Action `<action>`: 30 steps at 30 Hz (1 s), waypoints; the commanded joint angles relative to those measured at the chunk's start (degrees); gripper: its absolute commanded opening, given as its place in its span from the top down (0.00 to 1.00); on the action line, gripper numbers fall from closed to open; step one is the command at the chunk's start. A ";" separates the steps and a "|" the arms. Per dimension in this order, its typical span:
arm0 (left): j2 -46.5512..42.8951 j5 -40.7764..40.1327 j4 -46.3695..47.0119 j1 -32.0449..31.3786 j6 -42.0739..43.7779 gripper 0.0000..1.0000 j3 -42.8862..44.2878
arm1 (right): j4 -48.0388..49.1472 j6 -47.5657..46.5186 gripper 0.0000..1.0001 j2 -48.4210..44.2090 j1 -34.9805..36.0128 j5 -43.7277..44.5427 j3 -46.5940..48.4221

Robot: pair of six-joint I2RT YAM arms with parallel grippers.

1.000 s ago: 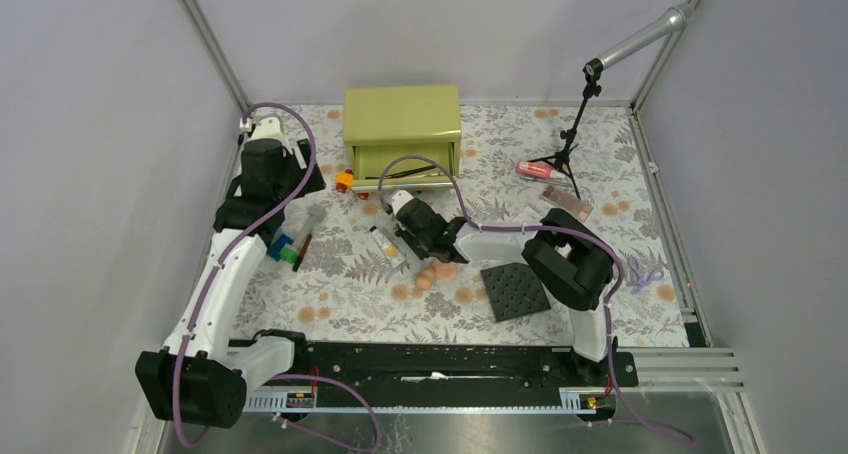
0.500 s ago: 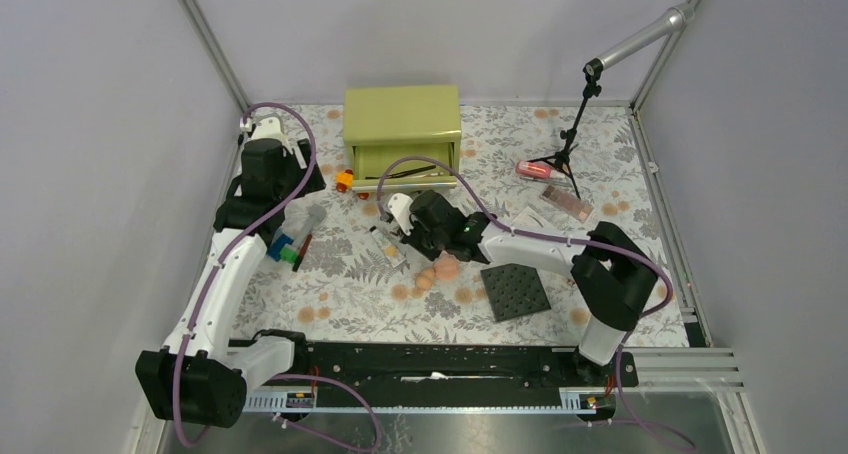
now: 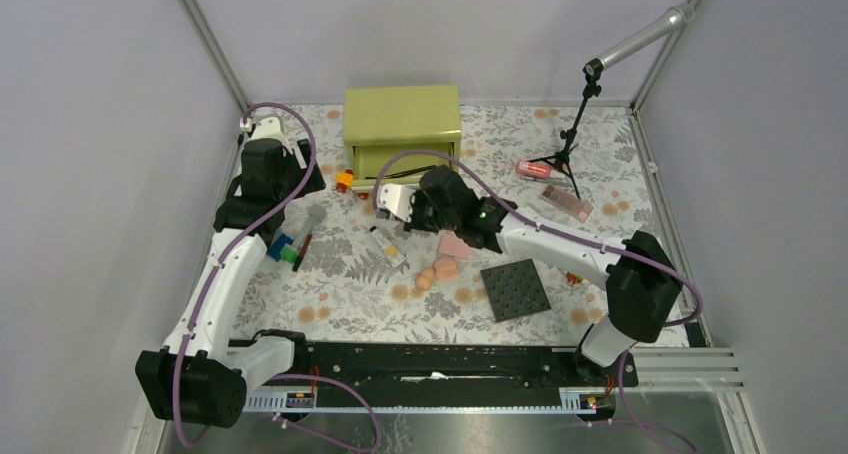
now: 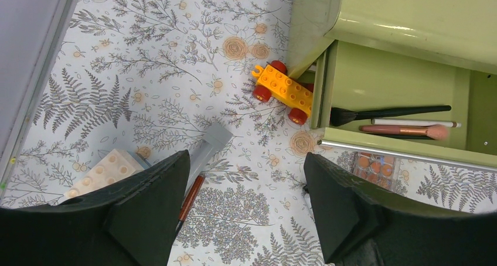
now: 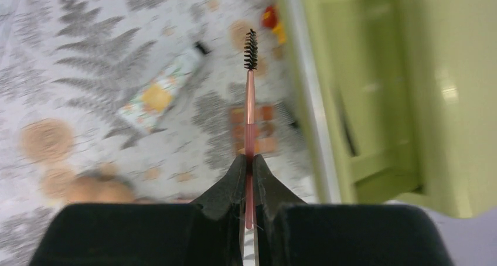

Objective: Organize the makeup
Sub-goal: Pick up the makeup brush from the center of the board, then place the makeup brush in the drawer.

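Pinching the spoolie by its handle, bristles leading, the right claw aims it along the front of the open drawer where brushes lie lengthwise, likely to slide it in alongside; left claw hangs wide, empty, near the car.

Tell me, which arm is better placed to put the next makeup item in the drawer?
Right. The right pincer grips a mascara wand beside the open drawer; the left pincer hangs open, empty.

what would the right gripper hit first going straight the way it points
Probably the orange toy car, met by the tip of the pink wand in the right gripper; the line runs beside the green drawer. Depth is unclear.
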 commanded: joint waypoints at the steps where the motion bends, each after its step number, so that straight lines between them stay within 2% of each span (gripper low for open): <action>1: -0.64 -0.30 1.89 0.37 0.07 0.21 -0.31 | 1.43 -11.41 1.00 3.44 -3.97 -0.32 10.67; 8: -0.45 -0.33 1.86 0.55 0.14 0.21 -0.22 | -8.19 -17.14 1.00 15.24 -10.27 -9.50 28.63; 12: -0.54 -0.43 1.84 0.89 0.14 0.21 -0.22 | -15.30 -18.96 0.98 22.47 -11.05 -10.15 38.87; 18: -0.61 -0.46 1.93 1.24 0.14 0.21 -0.22 | -17.47 -18.71 0.95 26.27 -11.75 -12.35 42.38; 19: -0.52 -0.38 1.89 1.25 0.14 0.21 -0.22 | -17.39 -18.65 0.93 26.32 -11.80 -12.44 42.47; 22: -0.46 -0.22 1.89 1.25 0.14 0.21 -0.22 | -17.37 -17.76 0.74 27.02 -11.85 -11.35 43.31; 24: -0.39 -0.11 1.89 1.30 0.14 0.21 -0.22 | -17.38 -15.17 0.58 27.42 -12.07 -10.34 44.79; 25: -0.33 -0.07 1.89 1.26 0.06 0.21 -0.22 | -17.33 -13.23 0.54 27.54 -12.29 -10.32 45.93; 30: -0.50 0.11 1.89 1.25 0.08 0.21 -0.22 | -15.52 -6.81 0.47 24.27 -13.63 -12.23 46.50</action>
